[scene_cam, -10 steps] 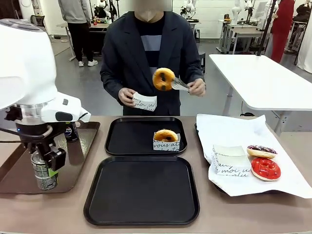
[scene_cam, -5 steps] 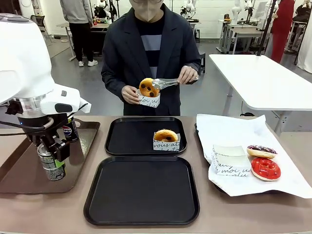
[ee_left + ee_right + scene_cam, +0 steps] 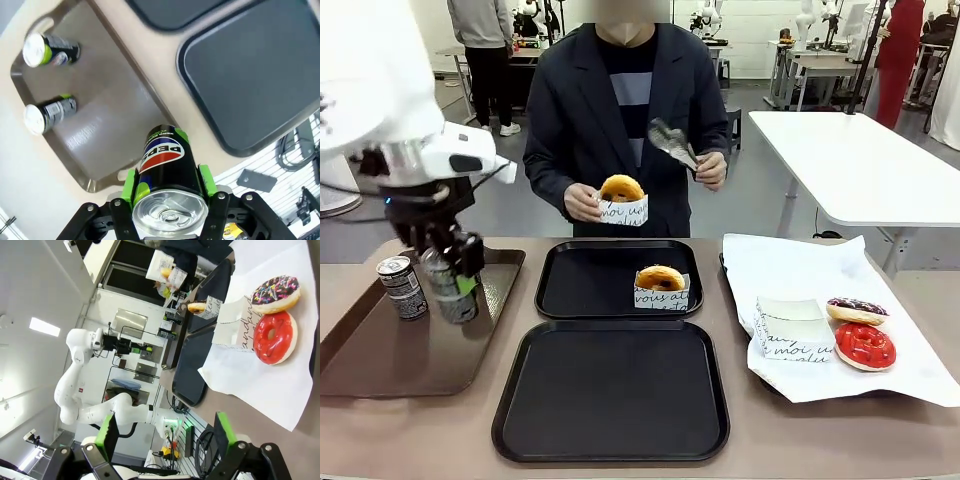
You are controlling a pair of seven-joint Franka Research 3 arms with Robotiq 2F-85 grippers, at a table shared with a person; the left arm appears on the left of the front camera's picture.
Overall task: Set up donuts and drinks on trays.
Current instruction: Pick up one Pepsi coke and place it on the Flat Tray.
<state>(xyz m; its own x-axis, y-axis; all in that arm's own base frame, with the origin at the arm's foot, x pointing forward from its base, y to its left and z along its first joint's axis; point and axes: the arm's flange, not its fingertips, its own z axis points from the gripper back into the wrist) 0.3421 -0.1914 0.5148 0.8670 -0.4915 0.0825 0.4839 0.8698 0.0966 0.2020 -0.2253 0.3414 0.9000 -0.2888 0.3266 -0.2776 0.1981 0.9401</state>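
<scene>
Up in my left claw the Pepsi can is clenched, hanging clear above the brown tray. A drink transfer is underway. Next, I judge, it needs lowering upright onto the brown tray. My right claw is released and empty.

Boxed donut on far tray — near tray in front

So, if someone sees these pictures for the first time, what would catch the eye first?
Probably the black Pepsi can, clamped between the green pads of the left gripper above the brown tray at the robot's left. Next, the person at the far side holding a boxed donut in one hand and tongs in the other. The red-iced donut on the white paper at the right also stands out.
</scene>
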